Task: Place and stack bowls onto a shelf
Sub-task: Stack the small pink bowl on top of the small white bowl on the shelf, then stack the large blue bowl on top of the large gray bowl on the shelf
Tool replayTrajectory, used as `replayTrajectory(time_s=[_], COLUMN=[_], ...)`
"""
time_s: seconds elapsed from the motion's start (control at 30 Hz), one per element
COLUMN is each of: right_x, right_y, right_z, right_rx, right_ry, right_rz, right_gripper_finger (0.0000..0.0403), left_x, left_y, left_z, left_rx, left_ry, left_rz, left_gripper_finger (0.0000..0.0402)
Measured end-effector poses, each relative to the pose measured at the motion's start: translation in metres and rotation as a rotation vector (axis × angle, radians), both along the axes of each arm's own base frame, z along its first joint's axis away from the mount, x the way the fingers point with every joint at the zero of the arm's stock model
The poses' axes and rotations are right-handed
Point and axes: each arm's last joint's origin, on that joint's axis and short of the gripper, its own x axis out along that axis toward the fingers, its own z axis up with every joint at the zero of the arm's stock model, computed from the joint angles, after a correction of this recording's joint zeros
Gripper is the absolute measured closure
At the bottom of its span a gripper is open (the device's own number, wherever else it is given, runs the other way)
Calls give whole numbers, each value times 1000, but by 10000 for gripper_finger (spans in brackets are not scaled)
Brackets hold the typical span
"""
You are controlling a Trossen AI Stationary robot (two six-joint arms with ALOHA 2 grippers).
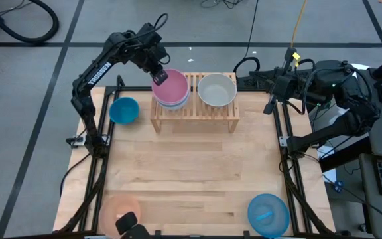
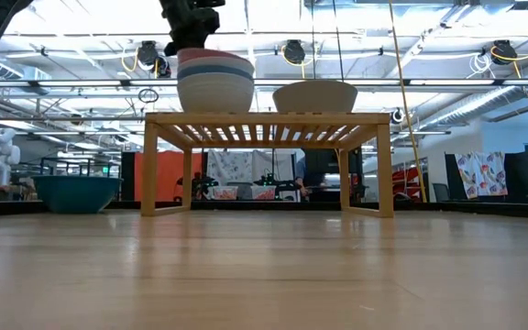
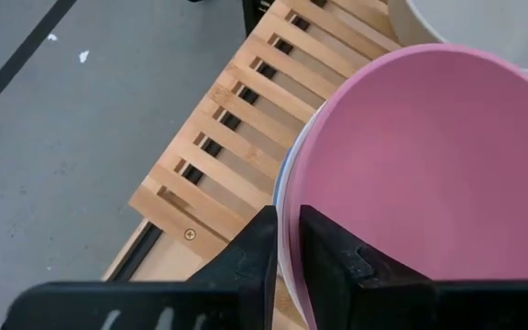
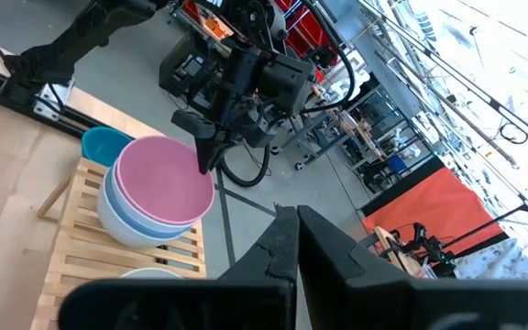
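Nearest, at 7 o'clock on the table (image 1: 191, 166), right at the near edge: peach bowl (image 1: 119, 209), upright, partly covered by a dark object at the rim. Across at 5 o'clock, also at the near edge: blue bowl (image 1: 268, 214), upright, well apart from the peach one. Bare wood between them and through the table's middle.

Farther back, at 10 o'clock: teal bowl (image 1: 124, 110), upright on the tabletop, just beside the shelf's left leg but not touching it.

Then at 12 o'clock, against the far edge: shelf (image 1: 197, 109), slats running near to far, standing level on its four legs. On its left half, the stack (image 2: 214, 82): pink bowl (image 1: 172, 85) on top, a blue one nested under it, paler ones below. On its right half: white bowl (image 1: 217, 89), single, upright, close beside the stack with a few slats showing between.

At the stack's 11 o'clock: left gripper (image 1: 158, 74), reaching in from the table's far left corner, set astride the pink bowl's far rim. Pinching that rim or loose around it: cannot tell.

Off the table at 2 o'clock: right gripper (image 4: 287, 213), arm folded beyond the right-hand edge, fingers pressed together on nothing, pointed toward the shelf.
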Motion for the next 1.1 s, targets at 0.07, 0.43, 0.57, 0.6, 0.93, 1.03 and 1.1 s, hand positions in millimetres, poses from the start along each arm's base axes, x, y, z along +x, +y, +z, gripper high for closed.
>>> replayTrajectory(time_s=[0.07,0.43,0.57,0.6,0.93,1.03,1.1], right_x=[0,0,0,0,-1,0,0], right_y=[0,0,0,0,0,0,-1], right_z=[0,0,0,0,-5,-9,-12], right_rx=[0,0,0,4,34,66,115], right_ry=[0,0,-1,-2,40,61,62], right_rz=[0,0,-1,-1,-7,-20,-56], right_gripper_finger=[403,403,403,403,403,403,403], left_x=[0,-15,-27,-31,-64,-69,-70], left_y=[-1,-21,-33,-36,-82,-98,-108], left_z=[0,25,39,42,62,69,72], left_rx=[5,73,102,107,112,141,152], left_ry=[4,-71,-107,-113,-97,-115,-132], left_rz=[1,-3,-7,-7,-91,-178,-232], left_gripper_finger=[347,346,346,346,346,346,346])
